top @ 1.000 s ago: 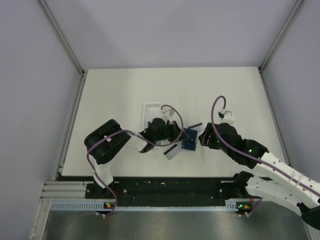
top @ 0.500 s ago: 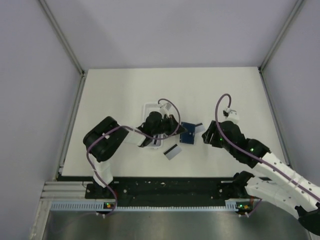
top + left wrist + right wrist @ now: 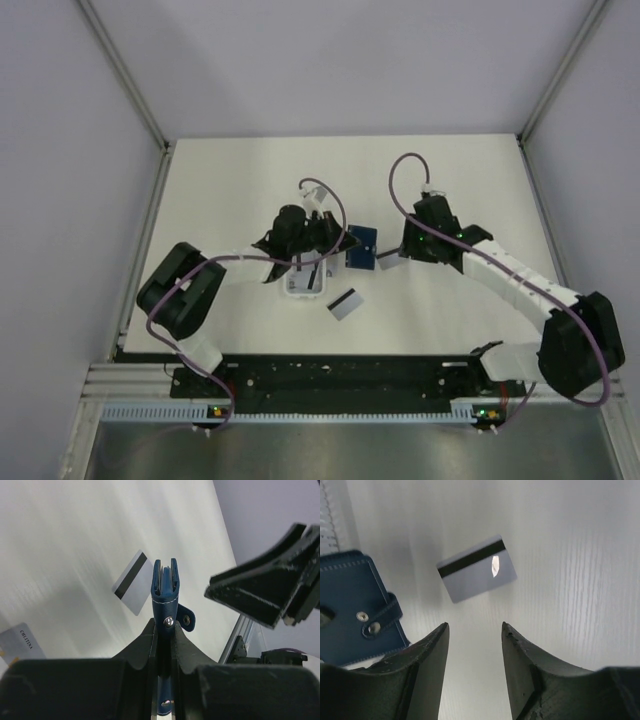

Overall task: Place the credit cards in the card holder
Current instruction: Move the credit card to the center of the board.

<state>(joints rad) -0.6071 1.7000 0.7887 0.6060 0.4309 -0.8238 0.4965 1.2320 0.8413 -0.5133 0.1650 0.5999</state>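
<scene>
The left gripper (image 3: 165,628) is clamped on the card holder (image 3: 164,596), gripping it edge-on just below its snap stud, near the centre of the table (image 3: 220,190).

1. Surrounding items: the white tray (image 3: 289,293) lies under the left wrist, nearer the arm bases than the holder. 1 credit card (image 3: 343,303), stripe up, lies flat just beside the tray's near right corner, apart from both grippers. A printed card (image 3: 21,641) shows at the lower left edge of the left wrist view.
2. Obstruction: the right gripper (image 3: 473,626) stands just right of the holder, fingers spread with nothing between them.
3. Room to move: bare white surface extends across the far half and along both side margins.
4. Enclosure: pale panels on metal posts close 3 sides.
</scene>
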